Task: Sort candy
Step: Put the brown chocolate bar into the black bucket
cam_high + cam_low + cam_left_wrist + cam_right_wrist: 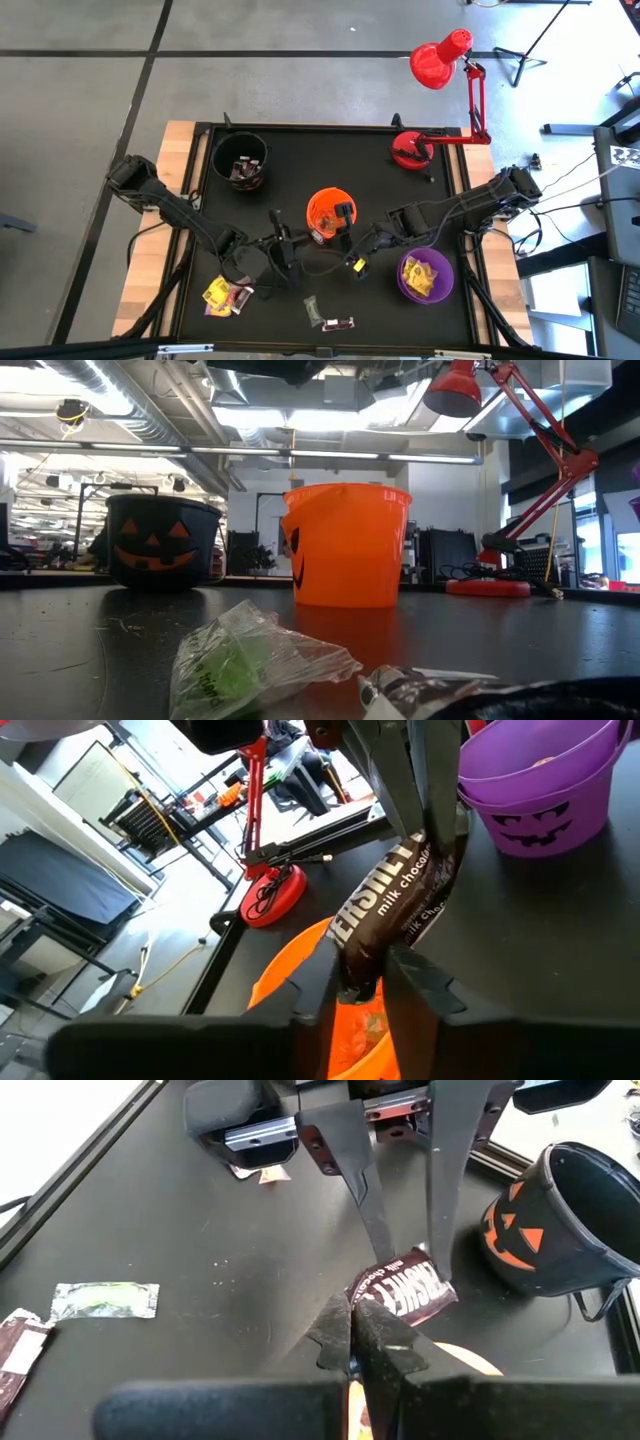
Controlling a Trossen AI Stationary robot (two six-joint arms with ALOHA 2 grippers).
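My right fingers (365, 975) pinch a brown chocolate bar (395, 905) and hold it just above the orange cup (329, 212) in the middle of the table (300, 150). My left fingers are open around the bar. The orange cup sits under them. Yellow candy lies in the purple cup (426, 276). Dark candy lies in the black cup (240, 160). A green candy (105, 1300) lies on the table.

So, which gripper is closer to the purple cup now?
The right. The right gripper is just beside the purple cup, toward the table's middle. The left gripper is farther, over the orange cup.
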